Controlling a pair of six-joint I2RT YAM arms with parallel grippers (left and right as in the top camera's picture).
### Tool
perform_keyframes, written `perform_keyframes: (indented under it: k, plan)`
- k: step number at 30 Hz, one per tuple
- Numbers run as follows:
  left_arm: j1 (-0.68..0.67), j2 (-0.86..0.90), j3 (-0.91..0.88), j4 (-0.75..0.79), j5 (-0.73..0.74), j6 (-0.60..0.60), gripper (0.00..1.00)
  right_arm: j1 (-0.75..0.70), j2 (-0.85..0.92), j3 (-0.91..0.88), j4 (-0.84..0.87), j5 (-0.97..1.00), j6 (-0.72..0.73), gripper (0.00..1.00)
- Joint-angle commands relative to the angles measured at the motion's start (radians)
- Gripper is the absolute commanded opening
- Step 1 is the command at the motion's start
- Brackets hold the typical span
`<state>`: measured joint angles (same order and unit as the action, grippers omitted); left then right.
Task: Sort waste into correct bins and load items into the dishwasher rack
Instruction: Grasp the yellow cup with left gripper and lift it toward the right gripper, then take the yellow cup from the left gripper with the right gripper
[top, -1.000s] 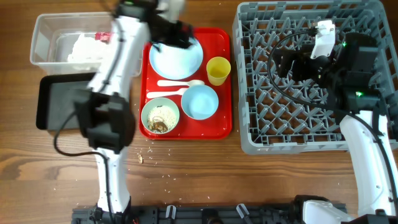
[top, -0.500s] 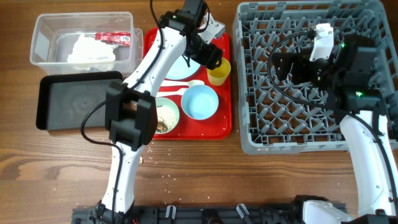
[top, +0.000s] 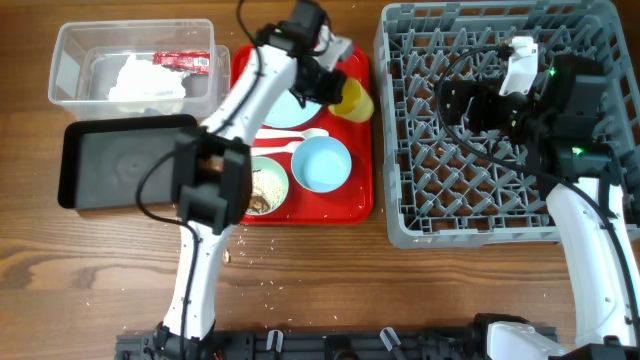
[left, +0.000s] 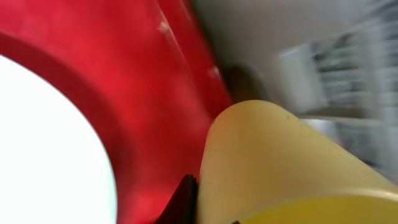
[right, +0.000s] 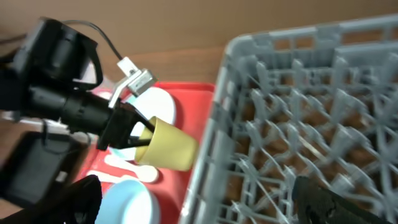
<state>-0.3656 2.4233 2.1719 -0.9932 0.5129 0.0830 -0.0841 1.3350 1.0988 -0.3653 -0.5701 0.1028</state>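
My left gripper (top: 337, 90) is shut on the small yellow cup (top: 354, 99), which hangs tilted over the far right corner of the red serving tray (top: 358, 200). The left wrist view shows the cup (left: 280, 162) at lower right, with one dark finger (left: 186, 198) against its wall. The right wrist view shows the cup (right: 169, 146) held on its side. On the tray lie the pale blue plate (top: 285, 105), a blue bowl (top: 321, 164), a bowl with food scraps (top: 262, 186) and white cutlery (top: 290, 141). My right gripper (top: 458, 103) hangs open over the dishwasher rack (top: 480, 215).
The clear tub (top: 70, 60) at the far left holds a crumpled napkin (top: 145, 80) and a red wrapper (top: 182, 60). The black tray (top: 120, 165) lies just in front of it. Rice grains and crumbs (top: 245, 250) dot the wood before the red tray.
My left gripper swung from over the plate to the yellow cup, shut on it, and tipped it up off the tray. The right arm has not moved.
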Motion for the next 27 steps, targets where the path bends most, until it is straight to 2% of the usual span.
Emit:
perform_keyframes:
  k: [1,2,3,6,8,12,19,22,25,27]
  plan:
    - [0.137,-0.115,0.017,0.034,0.586,-0.026,0.04,0.015,0.054,0.025,0.093,-0.251,0.035,1.0]
    - [0.167,-0.116,0.017,0.041,0.719,-0.035,0.04,0.029,0.082,0.025,0.137,-0.31,0.038,1.0]
    - [0.184,-0.116,0.017,0.04,0.786,-0.039,0.04,0.039,0.105,0.025,0.169,-0.346,0.047,1.0]
    - [0.212,-0.116,0.017,0.028,0.983,-0.039,0.04,0.086,0.216,0.025,0.36,-0.507,0.115,1.0]
    - [0.206,-0.116,0.017,0.024,1.048,-0.04,0.04,0.106,0.271,0.025,0.523,-0.598,0.198,1.0]
    - [0.16,-0.116,0.017,-0.021,1.064,-0.049,0.04,0.174,0.335,0.025,0.811,-0.625,0.313,1.0]
    - [0.092,-0.116,0.017,-0.022,1.064,-0.148,0.04,0.209,0.345,0.025,0.847,-0.572,0.346,0.99]
    - [0.075,-0.116,0.017,-0.021,1.063,-0.148,0.04,0.208,0.345,0.025,0.852,-0.573,0.354,0.77]
    - [0.079,-0.116,0.017,-0.021,1.061,-0.147,0.04,0.208,0.345,0.025,0.872,-0.578,0.354,0.76]
    - [0.084,-0.116,0.017,-0.021,1.061,-0.147,0.05,0.208,0.345,0.025,0.889,-0.584,0.355,0.7]
